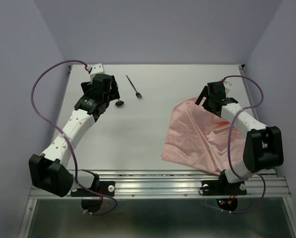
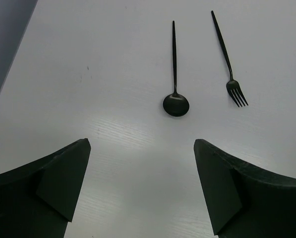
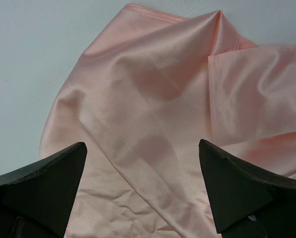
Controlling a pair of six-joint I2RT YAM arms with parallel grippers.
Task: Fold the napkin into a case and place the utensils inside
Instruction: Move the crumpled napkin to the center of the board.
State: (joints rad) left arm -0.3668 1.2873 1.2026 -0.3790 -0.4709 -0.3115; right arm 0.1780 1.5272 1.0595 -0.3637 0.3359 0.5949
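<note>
From above, the white tabletop [image 1: 152,129] carried a wrinkled pale salmon-pink cloth napkin [image 1: 197,141] spread loosely on its right side, reaching the near edge and partly under the right arm. The right gripper [image 1: 206,98] hung over the napkin's far corner. The left gripper [image 1: 111,93] stood at the far left, just above a slim black spoon [image 1: 119,103] of which only the round bowl showed. A slim black fork [image 1: 134,87] lay just to its right, well apart from the napkin.

The left wrist camera showed the left gripper [image 2: 143,183] with jaws spread wide and empty. The spoon [image 2: 174,64] and fork [image 2: 224,52] lay side by side ahead of it, not touching.

The right wrist camera showed the right gripper [image 3: 143,188] likewise parted and holding nothing, above the rumpled napkin [image 3: 152,99], one hemmed edge folded over at the right.
</note>
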